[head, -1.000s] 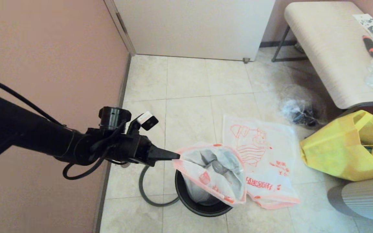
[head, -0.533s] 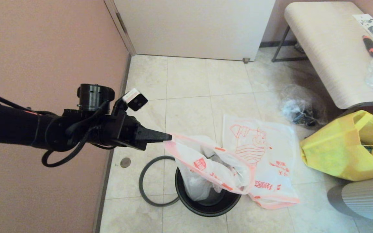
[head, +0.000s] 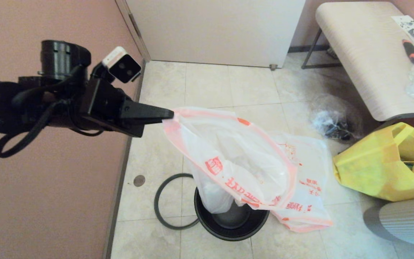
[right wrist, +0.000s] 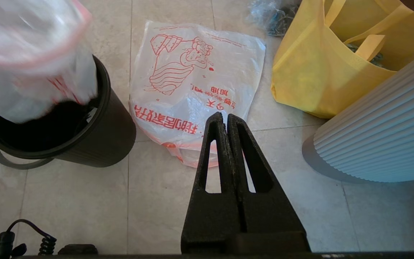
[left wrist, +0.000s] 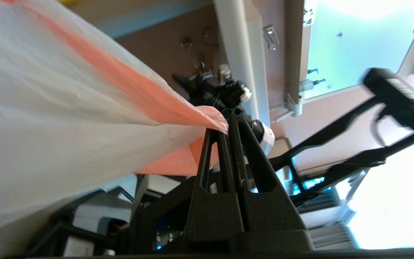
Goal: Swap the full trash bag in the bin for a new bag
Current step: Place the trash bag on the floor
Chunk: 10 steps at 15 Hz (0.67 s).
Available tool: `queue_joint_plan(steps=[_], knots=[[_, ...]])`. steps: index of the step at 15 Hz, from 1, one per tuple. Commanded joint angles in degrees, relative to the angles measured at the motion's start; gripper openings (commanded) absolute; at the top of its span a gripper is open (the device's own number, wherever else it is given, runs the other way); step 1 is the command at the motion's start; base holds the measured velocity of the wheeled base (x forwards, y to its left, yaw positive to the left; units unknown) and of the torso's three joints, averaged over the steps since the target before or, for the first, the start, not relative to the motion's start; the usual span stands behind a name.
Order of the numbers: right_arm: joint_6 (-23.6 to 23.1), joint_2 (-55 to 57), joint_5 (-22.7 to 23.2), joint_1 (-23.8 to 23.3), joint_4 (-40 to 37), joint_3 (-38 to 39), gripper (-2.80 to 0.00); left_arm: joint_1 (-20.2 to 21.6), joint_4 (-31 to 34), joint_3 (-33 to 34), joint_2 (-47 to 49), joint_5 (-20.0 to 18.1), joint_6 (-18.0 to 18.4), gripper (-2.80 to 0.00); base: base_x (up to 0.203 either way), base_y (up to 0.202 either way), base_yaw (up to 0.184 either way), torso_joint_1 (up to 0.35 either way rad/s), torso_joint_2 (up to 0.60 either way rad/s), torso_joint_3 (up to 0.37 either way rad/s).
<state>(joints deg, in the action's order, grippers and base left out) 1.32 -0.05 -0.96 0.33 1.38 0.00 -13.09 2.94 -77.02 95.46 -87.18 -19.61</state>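
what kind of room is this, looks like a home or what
Probably a corner of a home or small office, not a lab: beige tiled floor, a white door in a pink wall, and a cushioned bench beside a yellow tote bag.

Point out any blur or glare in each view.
Head view: sharp, evenly lit. Left wrist view: window area blown out white, full bag soft beside the shut left gripper. Right wrist view: full bag over the bin motion-blurred, new bag crisp.

The full bag (head: 235,162) is translucent white with a pink-orange rim and red print. The bin (head: 232,225) is black, its loose ring (head: 160,212) grey. The flat bag (right wrist: 196,82) bears a red striped drawing; the tote (head: 383,165) is yellow.
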Motion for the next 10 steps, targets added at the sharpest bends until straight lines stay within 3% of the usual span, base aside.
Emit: queue_joint_plan(steps=[1,3,5,10], knots=[[0.0,0.0,0.0,0.0,0.0,0.6,-2.80,0.7,1.6,-3.6,-3.6,-0.5,-0.6,-2.80,0.000,0.000,0.000,0.000,0.00,0.000],[0.0,0.0,0.0,0.0,0.0,0.6,-2.80,2.3,4.8,-9.7,-4.3,-0.5,-1.8,-2.80,0.000,0.000,0.000,0.000,0.00,0.000],[0.0,0.0,0.0,0.0,0.0,0.6,-2.80,4.5,6.6,-15.3,-4.9,2.5,-3.7,-2.80,0.000,0.000,0.000,0.000,0.00,0.000],[0.0,0.0,0.0,0.0,0.0,0.6,-2.80,8.8,6.5,-31.8,-2.7,4.6,-14.7,-2.80,0.000,0.000,0.000,0.000,0.00,0.000]])
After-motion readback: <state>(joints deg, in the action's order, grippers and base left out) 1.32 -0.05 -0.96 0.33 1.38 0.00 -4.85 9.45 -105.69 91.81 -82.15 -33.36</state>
